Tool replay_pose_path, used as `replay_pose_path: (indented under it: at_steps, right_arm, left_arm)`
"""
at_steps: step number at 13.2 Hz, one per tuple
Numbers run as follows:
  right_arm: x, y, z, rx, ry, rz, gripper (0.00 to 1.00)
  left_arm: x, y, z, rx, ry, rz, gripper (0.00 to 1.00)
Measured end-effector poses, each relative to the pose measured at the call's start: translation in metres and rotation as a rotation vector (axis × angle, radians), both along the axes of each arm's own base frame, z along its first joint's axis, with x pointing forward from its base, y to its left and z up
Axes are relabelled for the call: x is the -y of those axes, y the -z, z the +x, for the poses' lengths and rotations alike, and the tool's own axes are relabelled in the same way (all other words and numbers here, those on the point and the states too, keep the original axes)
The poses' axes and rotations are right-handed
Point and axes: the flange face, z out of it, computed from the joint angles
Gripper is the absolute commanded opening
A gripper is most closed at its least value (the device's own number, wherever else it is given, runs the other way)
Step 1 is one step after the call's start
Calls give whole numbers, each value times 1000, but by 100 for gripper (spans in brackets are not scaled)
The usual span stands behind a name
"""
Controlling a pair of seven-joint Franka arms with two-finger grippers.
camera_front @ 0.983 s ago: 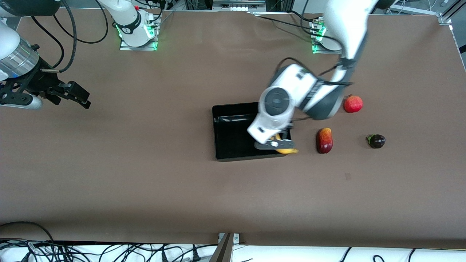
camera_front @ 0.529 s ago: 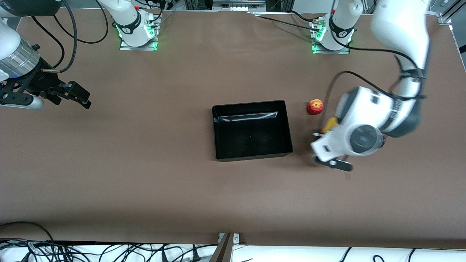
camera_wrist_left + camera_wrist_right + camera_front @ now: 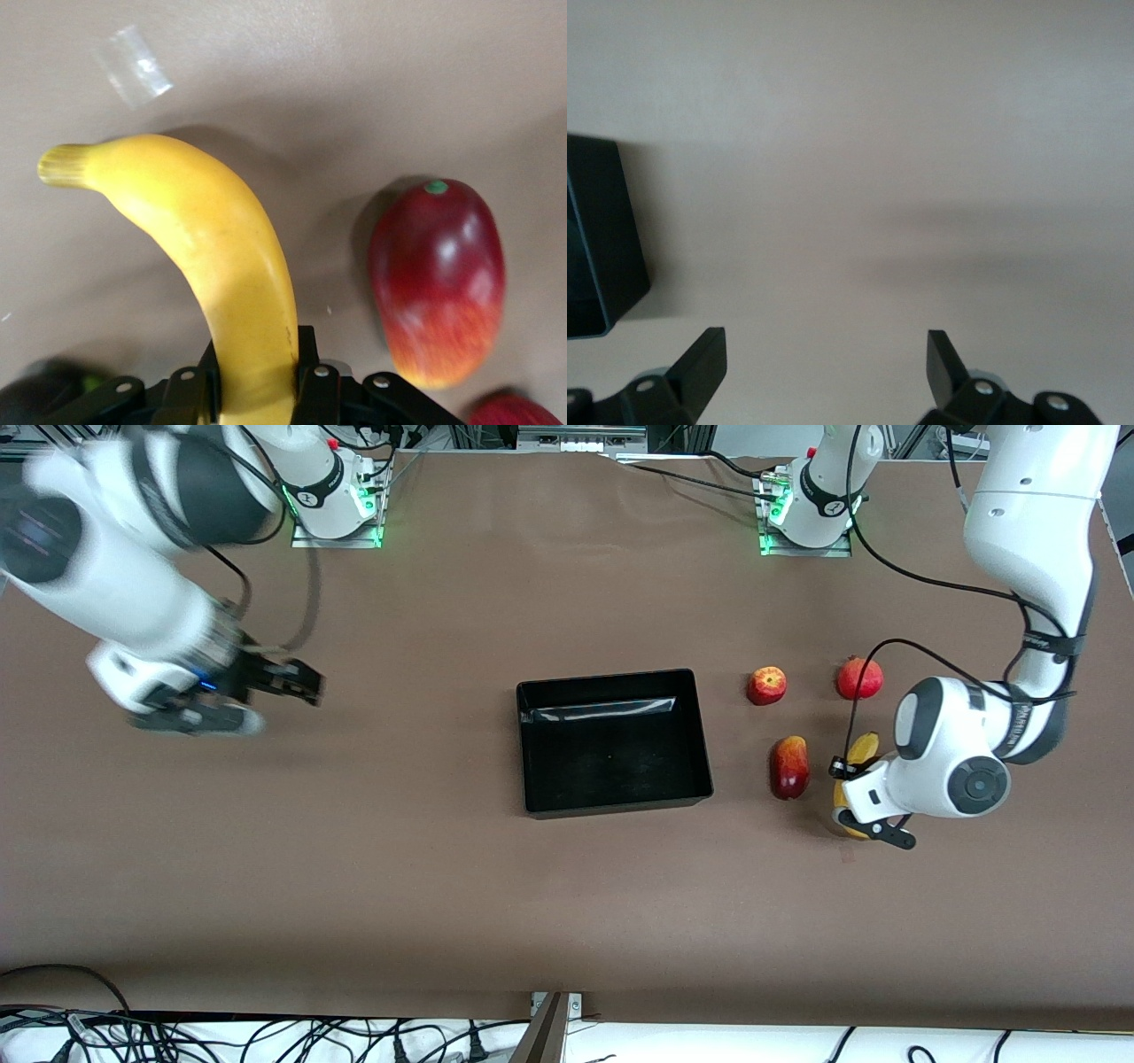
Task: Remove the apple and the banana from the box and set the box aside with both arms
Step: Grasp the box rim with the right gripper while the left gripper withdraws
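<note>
Brown paper covers the table [image 3: 443,886]. Over it, toward the left arm's end, the left gripper [image 3: 858,808] is clamped on the banana [image 3: 221,266], low beside the mango-like fruit [image 3: 789,767]; letting go carelessly could roll the banana into it. Out of the box [image 3: 614,742], which holds no fruit, the apple [image 3: 766,685] rests nearby. Its jaws spread apart, the right gripper [image 3: 824,363] hovers over bare table.

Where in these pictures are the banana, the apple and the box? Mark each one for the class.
banana [image 3: 221,257]: left wrist view, middle of its yellow body.
apple [image 3: 766,685]: front view, centre of the fruit.
box [image 3: 611,808]: front view, wall nearest the camera.
</note>
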Motion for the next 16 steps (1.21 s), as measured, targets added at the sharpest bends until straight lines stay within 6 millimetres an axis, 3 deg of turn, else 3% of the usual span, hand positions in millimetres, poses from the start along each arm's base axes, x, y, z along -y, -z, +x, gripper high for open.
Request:
replay_pose_path:
  at_steps: [2, 4, 6, 8, 11, 13, 14, 16]
  right_arm:
    - [-64, 44, 2, 25, -26, 5, 100]
    - [-135, 82, -5, 75, 6, 28, 100]
    - [-194, 109, -9, 84, 26, 77, 100]
    - [-233, 129, -8, 86, 17, 111, 100]
    - [-259, 167, -7, 106, 1, 124, 100]
    - [-265, 193, -8, 118, -18, 108, 91]
    - [-269, 204, -10, 125, -32, 98, 79]
    - [-272, 221, -13, 121, -43, 87, 37]
  left_arm:
    - [-3, 2, 0, 20, 10, -3, 100]
    - [-12, -19, 7, 62, 70, 17, 100]
    - [-16, -69, 14, 124, 114, 39, 100]
    - [-12, -143, 13, 131, 119, 60, 100]
    - [17, -276, -14, 33, 135, 83, 100]
    - [49, -330, -43, -50, 133, 53, 100]
    - [65, -351, -56, -58, 124, 46, 100]
    - [92, -387, -82, -23, 94, 65, 100]
